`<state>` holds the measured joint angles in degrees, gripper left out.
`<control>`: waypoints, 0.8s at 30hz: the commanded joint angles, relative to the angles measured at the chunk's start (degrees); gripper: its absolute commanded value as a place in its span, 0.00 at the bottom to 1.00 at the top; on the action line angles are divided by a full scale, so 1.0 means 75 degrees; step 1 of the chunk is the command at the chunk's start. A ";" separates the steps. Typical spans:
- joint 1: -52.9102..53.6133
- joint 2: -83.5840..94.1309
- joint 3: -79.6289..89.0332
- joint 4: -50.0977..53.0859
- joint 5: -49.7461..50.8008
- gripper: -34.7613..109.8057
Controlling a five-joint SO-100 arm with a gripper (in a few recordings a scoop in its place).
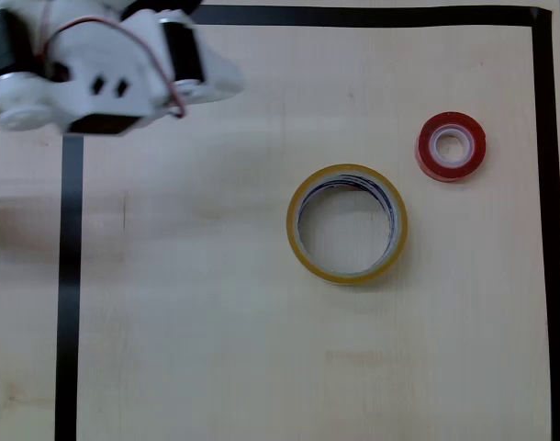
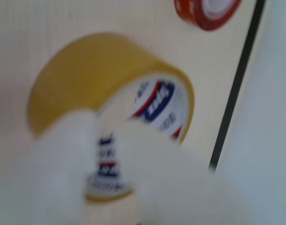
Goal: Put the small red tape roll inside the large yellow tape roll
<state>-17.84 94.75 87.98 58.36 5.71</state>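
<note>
- Two tape rolls lie flat on the pale wooden table (image 1: 188, 349), apart from each other: the large yellow tape roll (image 1: 347, 223) at centre of the overhead view, the small red tape roll (image 1: 452, 146) to its upper right, near the black border line (image 1: 554, 230).
- White arm (image 1: 106, 78) sits in the upper left of the overhead view, well apart from both rolls.
- In the wrist view, the gripper (image 2: 103, 159) shows as blurred white fingers at the bottom, parted and holding nothing, with the yellow roll seen between them and the red roll at the top edge.
- Judged step: reaching for the red roll. Best done by passing over the yellow ring without nudging it, then closing one finger through the red roll's white core.
</note>
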 commanded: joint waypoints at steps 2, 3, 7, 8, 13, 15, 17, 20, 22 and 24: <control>-0.0480 -0.0633 -0.1664 -0.0352 0.0199 0.24; -0.0563 -0.0797 -0.1676 -0.0574 0.0199 0.24; -0.0738 -0.2297 -0.3187 -0.0527 0.0211 0.24; -0.0809 -0.2672 -0.3668 -0.0527 0.0152 0.24; -0.0902 -0.6598 -0.9457 0.0973 0.0211 0.24; -0.0879 -0.8813 -1.2785 0.1195 0.0211 0.24; -0.0961 -0.9305 -1.3113 0.0727 0.0211 0.24; -0.0832 -0.8508 -1.1238 -0.0469 0.0152 0.24; -0.0633 -0.8637 -1.1332 -0.0996 0.0211 0.24; -0.0504 -0.8625 -1.1344 -0.1348 0.0141 0.24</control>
<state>-23.55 23.64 7.56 54.05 5.98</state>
